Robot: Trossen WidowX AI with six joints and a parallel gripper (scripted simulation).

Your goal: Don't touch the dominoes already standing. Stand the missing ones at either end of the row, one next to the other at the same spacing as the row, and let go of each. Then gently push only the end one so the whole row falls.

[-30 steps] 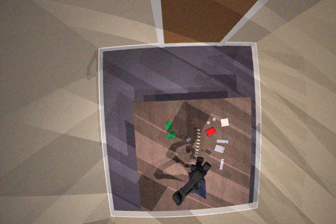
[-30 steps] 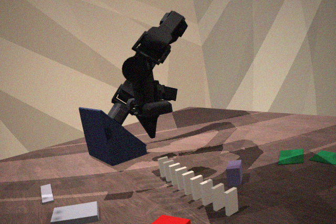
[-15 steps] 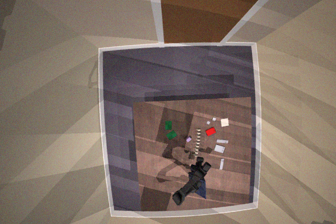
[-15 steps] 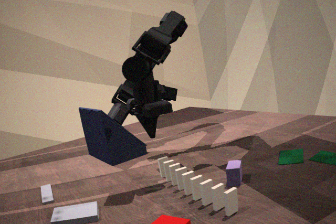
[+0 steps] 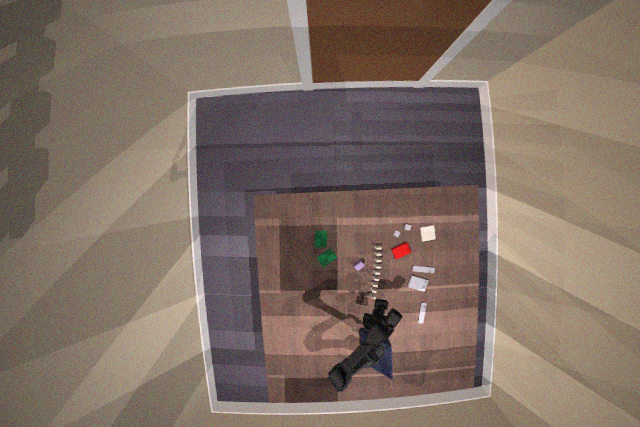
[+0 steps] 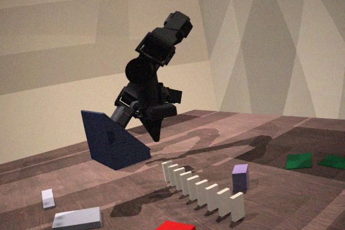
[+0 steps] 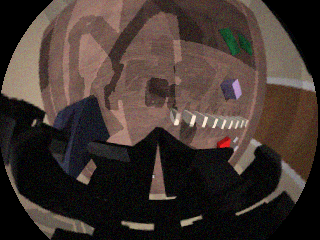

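A row of several thin cream dominoes point(image 5: 377, 260) point(image 6: 237, 207) point(image 7: 192, 118) stands upright on the wooden table, with small gaps that look about even. None is seen lying flat. My gripper point(image 6: 157, 140) point(image 7: 158, 130) is shut, with its fingertips together and nothing seen between them. It points down and hangs above the table, beyond the arm-side end of the row and apart from the dominoes. In the top view the arm covers the fingertips and some table just past that end.
A purple block point(image 5: 359, 265) point(image 6: 240, 180) stands beside the row, with green tiles point(image 5: 321, 238) point(image 6: 298, 161) farther out. A red block point(image 5: 401, 250), white blocks point(image 5: 418, 283) point(image 6: 77, 217), a cream square point(image 5: 427, 233) and small cubes point(image 5: 407, 227) lie on the other side. A navy wedge point(image 6: 117, 144) is by the arm.
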